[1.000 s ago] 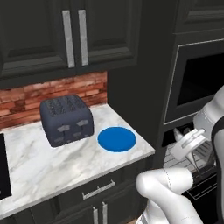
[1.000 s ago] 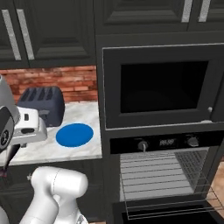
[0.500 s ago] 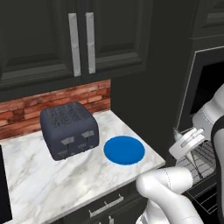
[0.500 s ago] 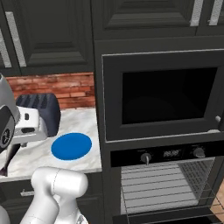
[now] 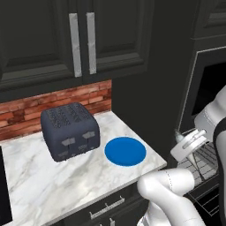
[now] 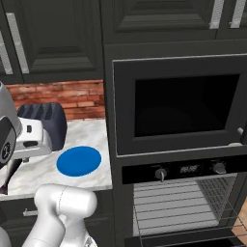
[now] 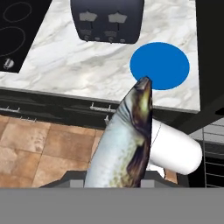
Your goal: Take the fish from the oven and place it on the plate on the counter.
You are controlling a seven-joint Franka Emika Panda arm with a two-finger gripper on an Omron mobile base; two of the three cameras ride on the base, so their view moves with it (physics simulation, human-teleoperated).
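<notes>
Gripper [image 7: 114,175] is clenched on the fish [image 7: 124,140], which stands up between the finger tips in the hand view, its head pointing toward the plate [image 7: 160,65]. Compared with the earliest views, both base views have shifted: the toaster [image 5: 70,130] and the plate [image 5: 125,151] look nearer, so the base has driven toward the surface [image 5: 66,181]. The things themselves did not move. The fish is already out of the oven and hangs in the air, higher than the surface and in front of its edge, not yet over the plate. I judge the carrying is well along; what remains is to bring the fish above the plate and let it go.
</notes>
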